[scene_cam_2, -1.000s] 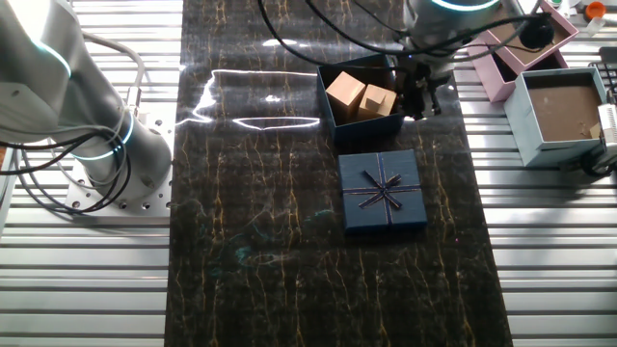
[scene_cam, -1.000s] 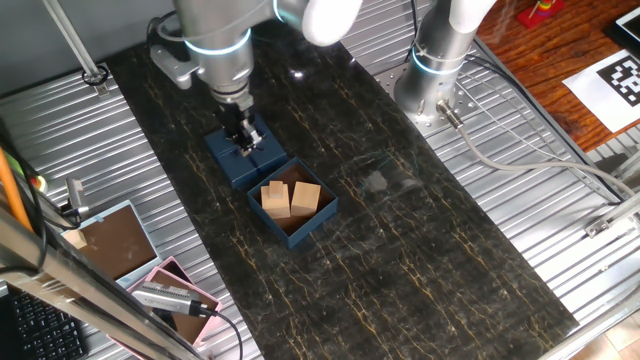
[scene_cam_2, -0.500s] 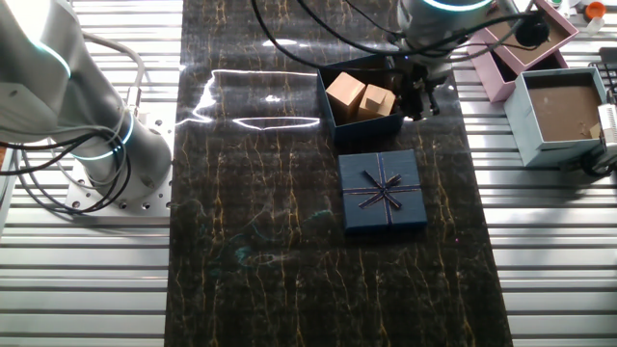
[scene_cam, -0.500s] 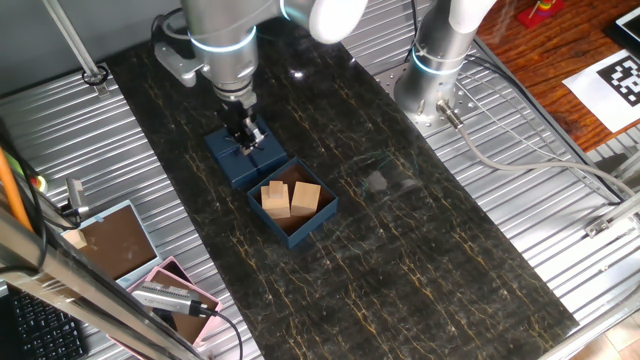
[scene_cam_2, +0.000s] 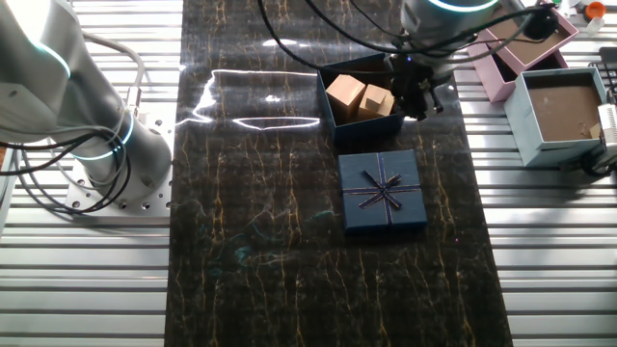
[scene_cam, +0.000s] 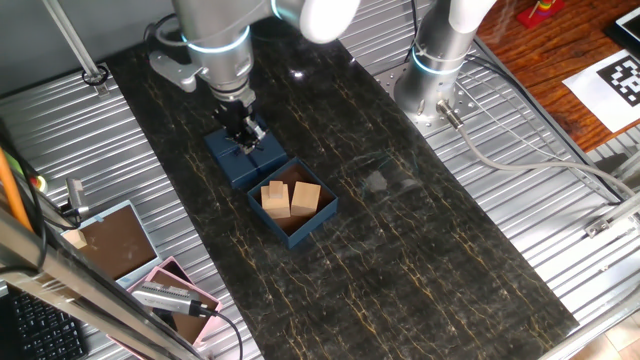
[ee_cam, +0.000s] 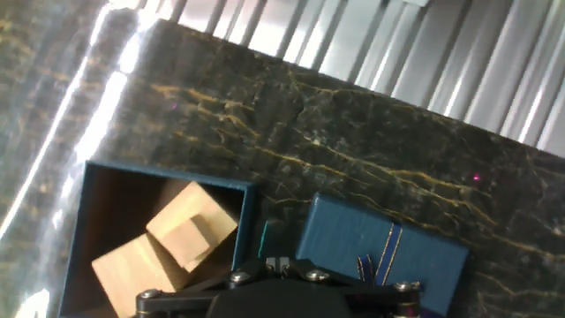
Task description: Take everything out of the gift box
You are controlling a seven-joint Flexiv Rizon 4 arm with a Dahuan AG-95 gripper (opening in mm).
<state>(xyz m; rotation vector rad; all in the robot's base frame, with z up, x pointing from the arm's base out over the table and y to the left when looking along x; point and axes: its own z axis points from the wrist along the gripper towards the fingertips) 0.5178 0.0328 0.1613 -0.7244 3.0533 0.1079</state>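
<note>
The navy gift box (scene_cam: 325,215) stands open on the dark marble mat, with two tan wooden blocks (scene_cam: 274,197) (scene_cam: 306,196) side by side inside. It also shows in the other fixed view (scene_cam_2: 330,111) with the blocks (scene_cam_2: 345,93) (scene_cam_2: 380,100), and in the hand view (ee_cam: 88,190) with the blocks (ee_cam: 194,225) (ee_cam: 128,269). The flat navy lid with a bow (scene_cam_2: 383,190) (ee_cam: 353,234) lies beside it. My gripper (scene_cam: 243,137) (scene_cam_2: 422,97) hovers by the box's wall on the lid side. Its fingers look closed together and empty.
A pink-rimmed tray (scene_cam: 165,285) (scene_cam_2: 521,43) and a light blue box with a brown inside (scene_cam_2: 564,106) (scene_cam: 110,240) sit on the ribbed metal table off the mat. A second arm's base (scene_cam: 435,60) (scene_cam_2: 87,145) stands at the mat's edge.
My arm has shifted only slightly above the lid and the box edge. The box, blocks and lid have not moved.
</note>
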